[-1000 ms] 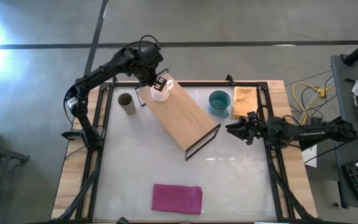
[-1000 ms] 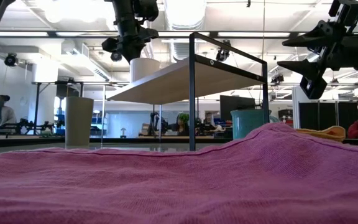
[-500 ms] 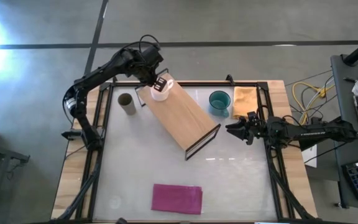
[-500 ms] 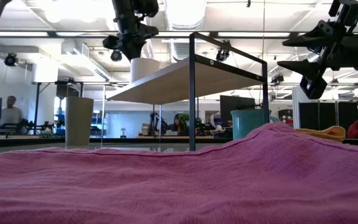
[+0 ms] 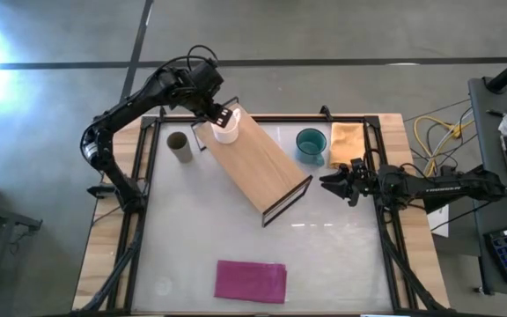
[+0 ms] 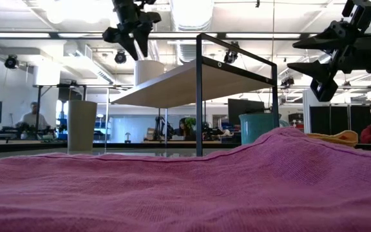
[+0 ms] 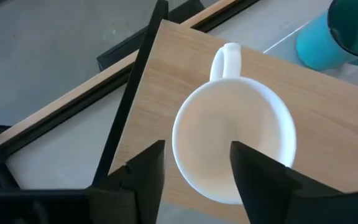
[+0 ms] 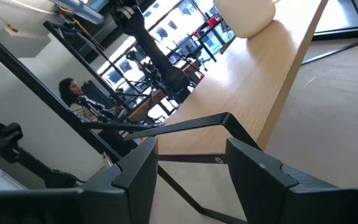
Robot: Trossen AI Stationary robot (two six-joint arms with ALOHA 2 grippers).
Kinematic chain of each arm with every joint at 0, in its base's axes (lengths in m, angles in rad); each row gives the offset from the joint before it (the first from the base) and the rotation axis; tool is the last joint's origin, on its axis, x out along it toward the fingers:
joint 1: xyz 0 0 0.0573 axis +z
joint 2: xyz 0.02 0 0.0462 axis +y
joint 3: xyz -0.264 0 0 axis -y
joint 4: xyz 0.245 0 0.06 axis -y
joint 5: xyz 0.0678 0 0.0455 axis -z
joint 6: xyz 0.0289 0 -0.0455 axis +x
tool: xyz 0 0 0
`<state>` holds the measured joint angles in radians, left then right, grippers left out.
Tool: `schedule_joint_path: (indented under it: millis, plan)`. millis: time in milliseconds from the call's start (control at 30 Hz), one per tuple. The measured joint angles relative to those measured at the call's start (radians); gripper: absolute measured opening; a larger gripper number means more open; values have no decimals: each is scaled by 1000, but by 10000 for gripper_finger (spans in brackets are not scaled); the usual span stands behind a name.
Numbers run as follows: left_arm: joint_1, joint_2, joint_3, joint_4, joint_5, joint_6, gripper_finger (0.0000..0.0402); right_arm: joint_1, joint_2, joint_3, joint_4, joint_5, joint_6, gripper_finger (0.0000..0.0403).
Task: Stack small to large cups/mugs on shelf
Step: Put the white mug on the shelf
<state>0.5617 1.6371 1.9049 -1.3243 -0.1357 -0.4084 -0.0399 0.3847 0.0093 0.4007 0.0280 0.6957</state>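
Observation:
The white mug stands upright on the far left end of the light-wood shelf, its handle pointing across the board. My left gripper hangs open just above it, fingers pointing down and clear of the rim in the low view. The teal mug stands on the table beyond the shelf's right end. The olive-brown cup stands on the table left of the shelf. My right gripper waits open at the table's right edge, level with the shelf's near end.
An orange cloth lies right of the teal mug. A magenta cloth lies near the table's front edge and fills the low view's foreground. The shelf's black wire frame rises at its near end. People sit in the room beyond.
My left gripper has opened and let go of the white mug, then risen a little. The mug stays upright on the shelf where it was set.

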Motion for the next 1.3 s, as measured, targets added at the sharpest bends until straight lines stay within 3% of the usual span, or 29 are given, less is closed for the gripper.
schedule_joint_path:
  millis: [133,300,400,600,933,1300]
  plan:
    - [0,7,0,21,-40,2,168,0,0,0,0,0,0,183]
    - [11,10,2,207,-49,0,158,0,0,0,0,0,0,183]
    - [38,38,4,234,-50,-3,122,0,0,0,0,0,0,183]
    - [52,113,0,232,0,40,10,0,0,0,0,0,3,183]
    - [53,168,1,240,-5,87,2,0,0,0,0,0,3,183]
    - [53,167,1,242,122,177,0,0,0,0,0,0,0,183]
